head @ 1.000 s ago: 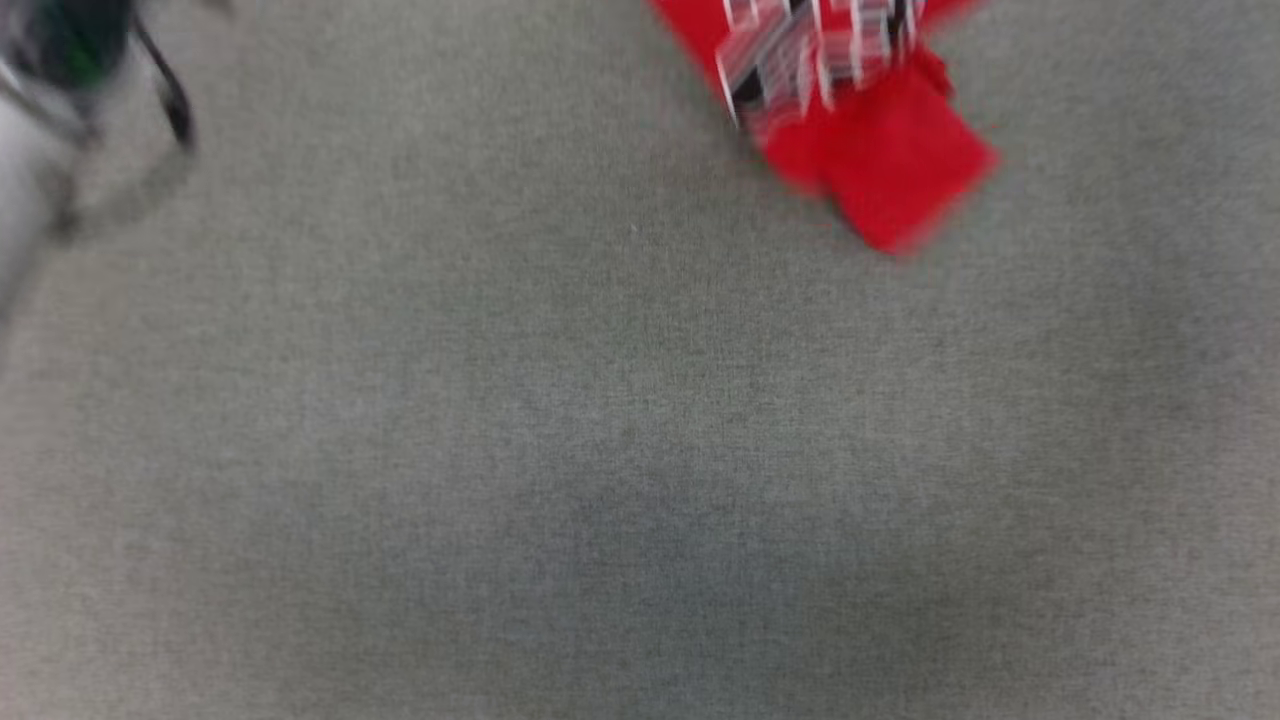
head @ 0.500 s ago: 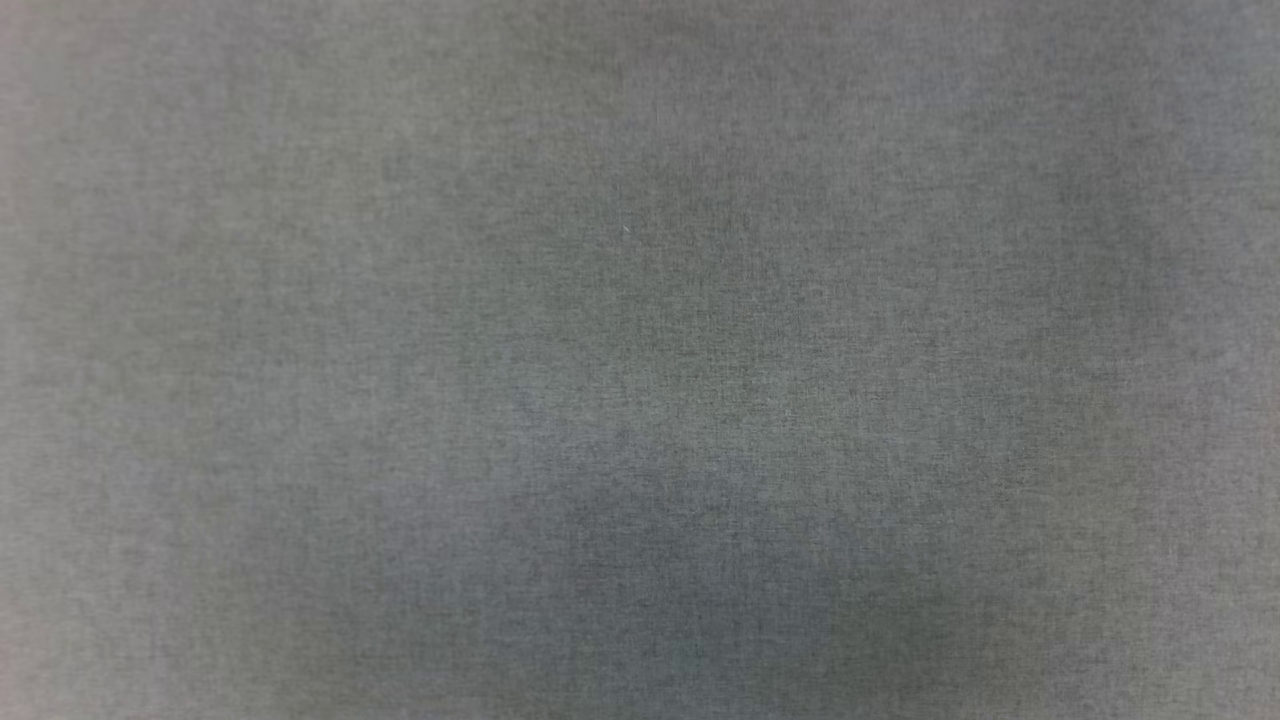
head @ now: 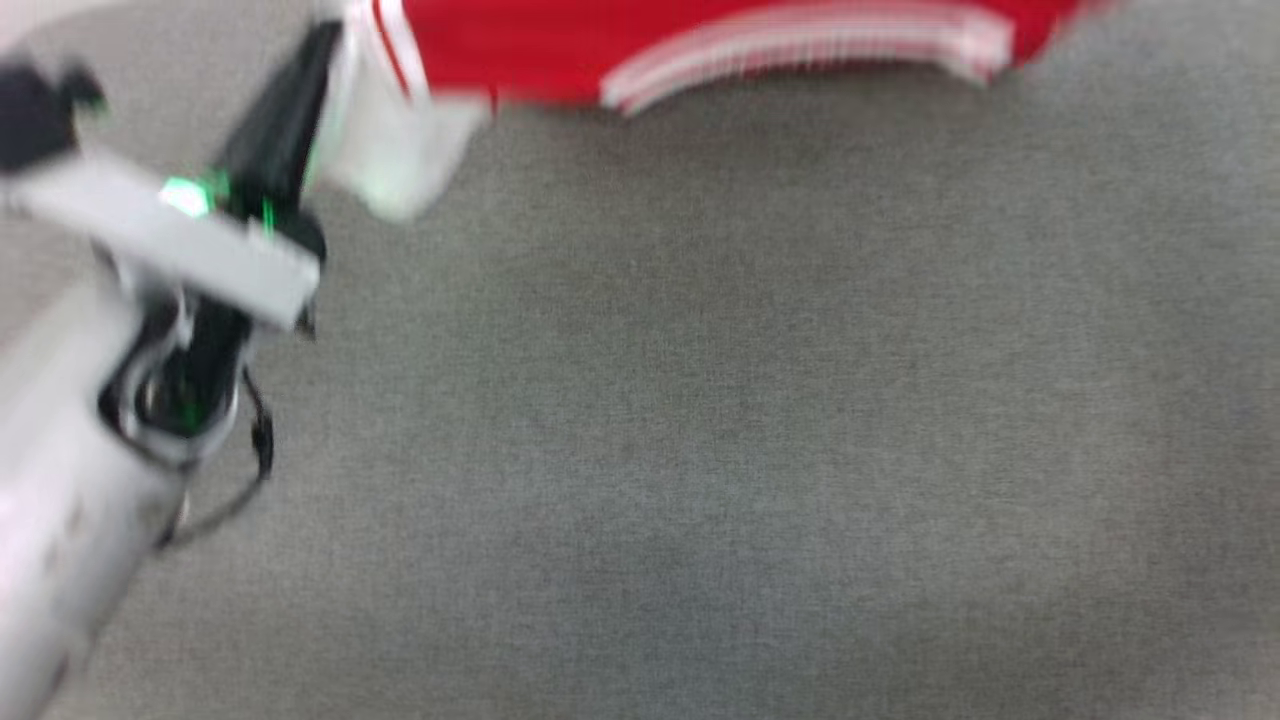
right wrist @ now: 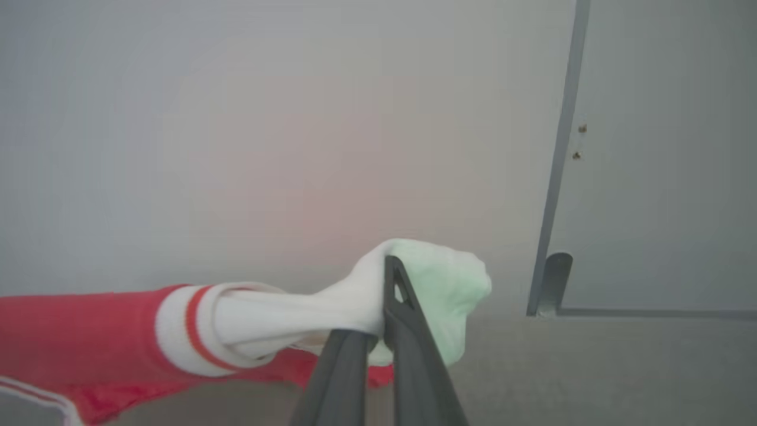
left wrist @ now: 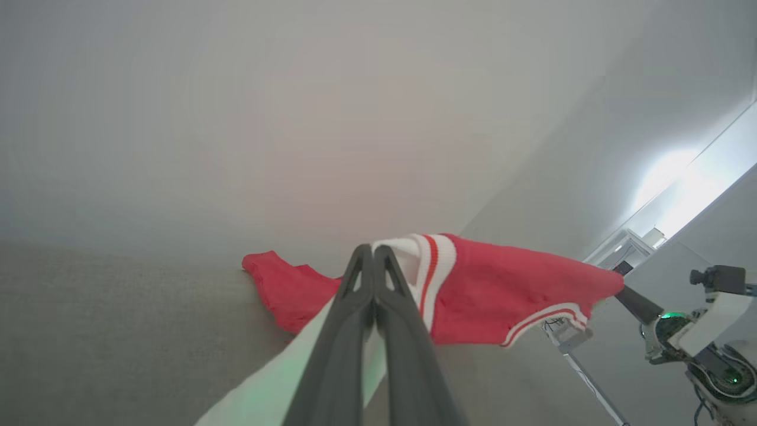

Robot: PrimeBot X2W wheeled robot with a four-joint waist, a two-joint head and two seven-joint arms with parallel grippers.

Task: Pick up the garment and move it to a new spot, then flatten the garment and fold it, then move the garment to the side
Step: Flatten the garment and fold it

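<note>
Lying beneath garment (left wrist: 502,296): grey fabric-covered table (head: 700,450) (pale wall (left wrist: 295,89) behind).

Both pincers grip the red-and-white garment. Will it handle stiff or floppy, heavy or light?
Probably floppy: the garment sags between the left pincer and right pincer. Likely light: the shut pincers carry it by white sleeve cloth alone. It may bunch when laid down, as the sleeve crumples at the grip.

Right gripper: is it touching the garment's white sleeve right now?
Touching. The right wrist view shows the right gripper shut on the garment's white sleeve, with the cloth bunched around its fingertips.
</note>
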